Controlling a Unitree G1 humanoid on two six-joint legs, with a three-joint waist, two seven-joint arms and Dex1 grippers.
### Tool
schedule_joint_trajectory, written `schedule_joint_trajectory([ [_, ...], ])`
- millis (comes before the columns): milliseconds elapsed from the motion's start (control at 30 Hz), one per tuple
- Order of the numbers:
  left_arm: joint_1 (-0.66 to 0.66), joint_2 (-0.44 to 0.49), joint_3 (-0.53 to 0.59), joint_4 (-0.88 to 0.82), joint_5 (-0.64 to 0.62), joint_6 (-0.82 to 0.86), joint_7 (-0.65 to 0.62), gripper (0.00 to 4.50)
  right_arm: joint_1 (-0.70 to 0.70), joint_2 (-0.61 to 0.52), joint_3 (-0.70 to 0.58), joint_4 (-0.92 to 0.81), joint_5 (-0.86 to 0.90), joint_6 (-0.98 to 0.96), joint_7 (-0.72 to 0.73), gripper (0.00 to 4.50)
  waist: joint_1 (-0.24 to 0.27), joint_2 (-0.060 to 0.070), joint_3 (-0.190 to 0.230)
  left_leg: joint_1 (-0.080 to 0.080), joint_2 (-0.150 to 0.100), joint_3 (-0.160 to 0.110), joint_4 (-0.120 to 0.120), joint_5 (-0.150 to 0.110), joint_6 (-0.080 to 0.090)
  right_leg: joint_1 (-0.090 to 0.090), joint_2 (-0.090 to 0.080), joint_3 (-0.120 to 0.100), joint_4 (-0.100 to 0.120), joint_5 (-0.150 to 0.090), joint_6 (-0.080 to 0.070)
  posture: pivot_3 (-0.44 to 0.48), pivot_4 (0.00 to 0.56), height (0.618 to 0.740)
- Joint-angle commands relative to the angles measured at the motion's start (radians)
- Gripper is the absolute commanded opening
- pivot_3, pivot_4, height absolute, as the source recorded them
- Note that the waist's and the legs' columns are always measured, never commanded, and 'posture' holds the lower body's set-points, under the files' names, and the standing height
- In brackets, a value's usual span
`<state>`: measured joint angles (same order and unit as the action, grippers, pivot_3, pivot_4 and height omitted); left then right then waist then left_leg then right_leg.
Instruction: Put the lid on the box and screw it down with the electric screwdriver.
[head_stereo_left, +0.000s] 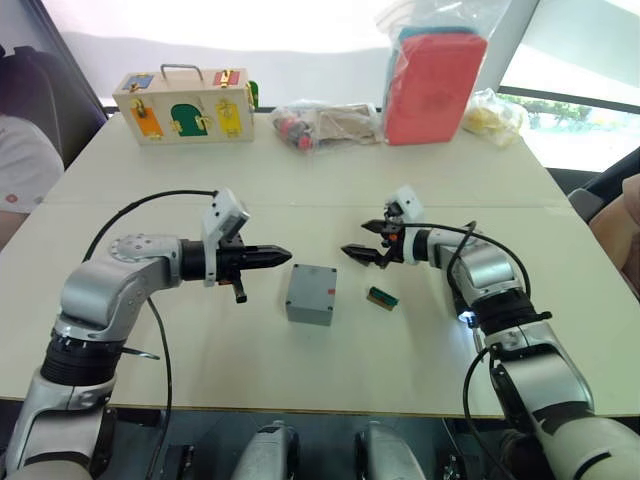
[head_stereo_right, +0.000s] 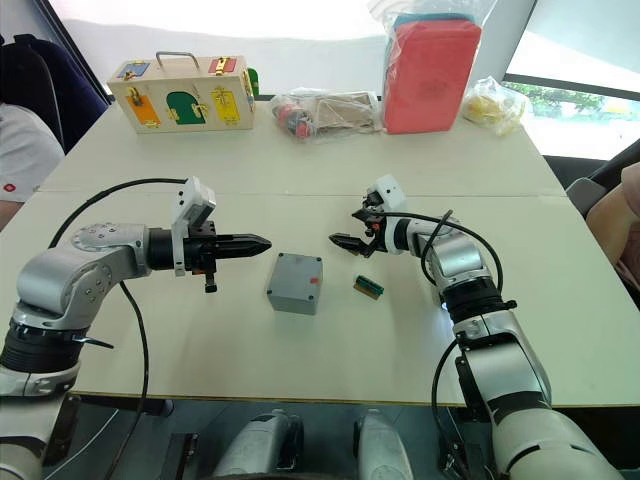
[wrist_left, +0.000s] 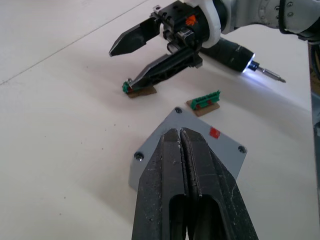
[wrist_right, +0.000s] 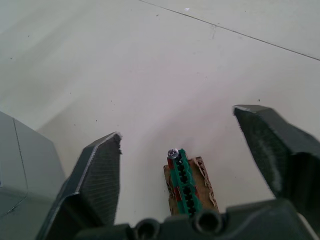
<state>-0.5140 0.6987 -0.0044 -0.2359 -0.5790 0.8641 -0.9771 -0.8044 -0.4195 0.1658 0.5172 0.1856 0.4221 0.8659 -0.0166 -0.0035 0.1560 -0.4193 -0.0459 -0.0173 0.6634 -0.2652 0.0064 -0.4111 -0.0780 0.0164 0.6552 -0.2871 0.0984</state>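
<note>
Your left end effector (head_stereo_left: 278, 255) is closed and empty; your right end effector (head_stereo_left: 357, 252) hangs open. Between them on the desk (head_stereo_left: 300, 180) sits the box (head_stereo_left: 311, 294), lid (wrist_left: 200, 145) on.

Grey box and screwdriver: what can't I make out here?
Box: fourth corner screw, left wrist view, hidden by the shut left gripper.
Lid: head views, too small to tell if it sits flush.
Screwdriver: left wrist view, rear hidden behind the open right gripper; what holds it is unclear.
Box, right wrist view: cut off by the edge.
</note>
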Motion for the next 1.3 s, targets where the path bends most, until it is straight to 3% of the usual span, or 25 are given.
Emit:
schedule_joint_trajectory([
  [33,0.003,0.02,0.021,-0.039,-0.01,-0.004,0.01,0.0,-0.023,0.001,-0.018,-0.003,-0.009,-0.032,0.016,2.45,0.001,0.0,0.0,0.0,0.0,0.0,0.0,0.0,0.0,0.0,0.0,0.0,0.0,0.0,0.0,0.0,0.15,0.738],
  [67,0.006,0.022,0.021,-0.041,-0.01,-0.005,0.013,0.0,-0.021,0.0,-0.019,-0.003,-0.011,-0.033,0.018,2.13,0.001,0.0,0.0,0.0,0.0,0.0,0.0,0.0,0.0,0.0,0.0,0.0,0.0,0.0,0.0,0.0,0.15,0.738],
  [667,-0.004,0.021,-0.004,-0.009,0.007,-0.034,0.017,0.0,0.02,-0.001,-0.031,-0.028,-0.023,-0.024,0.021,2.13,0.0,0.0,0.0,0.0,0.0,0.0,0.0,0.0,0.0,0.0,0.0,0.0,0.0,0.0,0.0,0.0,0.15,0.738],
  [767,-0.001,0.022,-0.007,-0.007,0.008,-0.037,0.017,0.0,0.021,0.001,-0.032,-0.021,-0.026,-0.028,0.017,1.43,0.0,0.0,0.0,0.0,0.0,0.0,0.0,0.0,0.0,0.0,0.0,0.0,0.0,0.0,0.0,0.0,0.15,0.738],
  [867,0.0,0.023,-0.007,-0.006,0.009,-0.037,0.019,0.0,0.026,-0.001,-0.024,-0.017,-0.036,-0.037,0.016,0.2,0.0,0.0,0.0,0.0,0.0,0.0,0.0,0.0,0.0,0.0,0.0,0.0,0.0,0.0,0.0,0.0,0.15,0.738],
  [900,-0.001,0.023,-0.006,-0.006,0.008,-0.037,0.02,0.0,0.027,-0.001,-0.023,-0.017,-0.038,-0.038,0.015,0.02,0.0,0.0,0.0,0.0,0.0,0.0,0.0,0.0,0.0,0.0,0.0,0.0,0.0,0.0,0.0,0.0,0.15,0.738],
  [1300,0.004,0.02,-0.002,-0.003,0.006,-0.036,0.026,0.0,0.024,-0.005,-0.043,-0.033,-0.034,-0.045,0.019,0.02,0.0,0.0,0.0,0.0,0.0,0.0,0.0,0.0,0.0,0.0,0.0,0.0,0.0,0.0,0.0,0.0,0.15,0.738],
])
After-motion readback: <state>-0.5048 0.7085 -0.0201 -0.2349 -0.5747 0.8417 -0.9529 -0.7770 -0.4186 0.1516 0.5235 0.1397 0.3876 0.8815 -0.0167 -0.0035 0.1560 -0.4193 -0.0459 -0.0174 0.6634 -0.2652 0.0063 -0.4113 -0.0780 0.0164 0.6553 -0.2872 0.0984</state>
